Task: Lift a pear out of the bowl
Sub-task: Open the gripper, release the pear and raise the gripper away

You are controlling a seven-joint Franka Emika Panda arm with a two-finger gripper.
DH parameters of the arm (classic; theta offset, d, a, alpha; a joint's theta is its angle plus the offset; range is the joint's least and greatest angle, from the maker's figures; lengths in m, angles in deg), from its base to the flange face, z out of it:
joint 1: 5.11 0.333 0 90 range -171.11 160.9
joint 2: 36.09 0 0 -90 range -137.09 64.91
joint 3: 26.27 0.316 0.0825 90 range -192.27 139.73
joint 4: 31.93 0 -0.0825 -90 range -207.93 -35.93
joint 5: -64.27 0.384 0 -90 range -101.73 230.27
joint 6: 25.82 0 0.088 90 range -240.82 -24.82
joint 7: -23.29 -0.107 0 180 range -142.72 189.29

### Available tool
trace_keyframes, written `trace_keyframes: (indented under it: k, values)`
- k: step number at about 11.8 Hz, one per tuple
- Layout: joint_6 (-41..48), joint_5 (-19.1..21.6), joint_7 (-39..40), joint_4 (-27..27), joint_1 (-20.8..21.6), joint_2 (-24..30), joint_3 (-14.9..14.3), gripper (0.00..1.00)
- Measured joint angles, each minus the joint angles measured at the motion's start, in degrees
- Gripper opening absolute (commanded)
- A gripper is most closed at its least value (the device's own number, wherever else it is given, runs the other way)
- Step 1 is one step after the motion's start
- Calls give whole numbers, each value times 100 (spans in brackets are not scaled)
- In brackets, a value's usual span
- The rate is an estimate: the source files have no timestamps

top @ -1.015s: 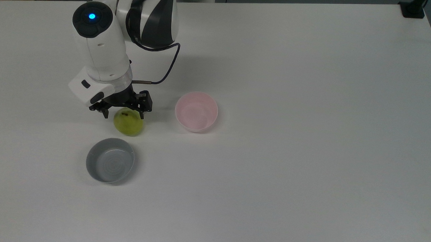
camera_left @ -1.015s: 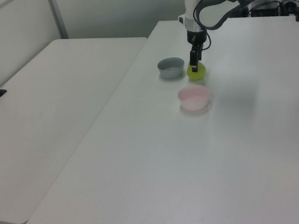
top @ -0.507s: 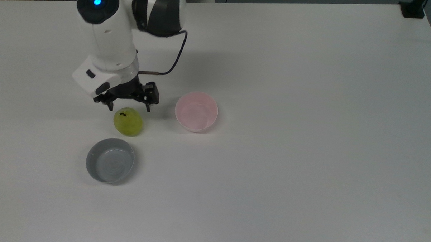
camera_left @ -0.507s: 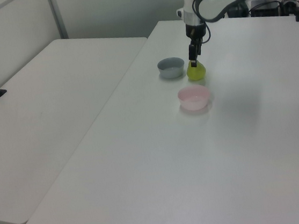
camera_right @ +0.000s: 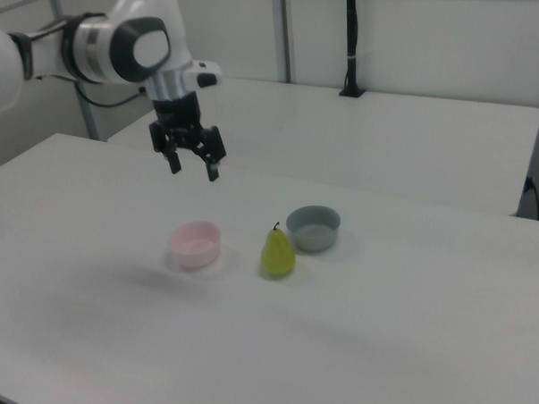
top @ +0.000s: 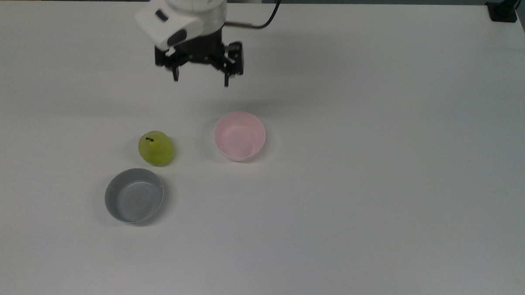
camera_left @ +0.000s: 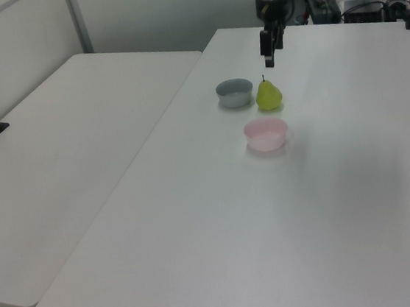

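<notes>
The yellow-green pear (top: 156,148) (camera_left: 268,94) (camera_right: 278,251) stands upright on the white table, stem up, between the two bowls. The pale pink bowl (top: 239,136) (camera_left: 266,133) (camera_right: 195,243) is empty. My gripper (top: 200,79) (camera_left: 268,48) (camera_right: 192,166) hangs open and empty, raised well above the table. In the top view it is above the pear and the pink bowl in the picture, apart from both.
A grey bowl (top: 133,195) (camera_left: 234,91) (camera_right: 313,227), also empty, sits close beside the pear. A second white table (camera_left: 63,140) adjoins at the left view's left. A black post (camera_right: 350,44) stands on the far table in the right view.
The open gripper has risen off the pear and moved up and rightward in the top view. The pear stays where it stood on the table.
</notes>
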Motion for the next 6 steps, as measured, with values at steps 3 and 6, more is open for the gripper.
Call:
trace_keyframes:
  k: [3,6]
  values:
    - [543,27,-346,-11,217,500,-44,100]
    - [726,66,-458,-41,418,637,-326,100]
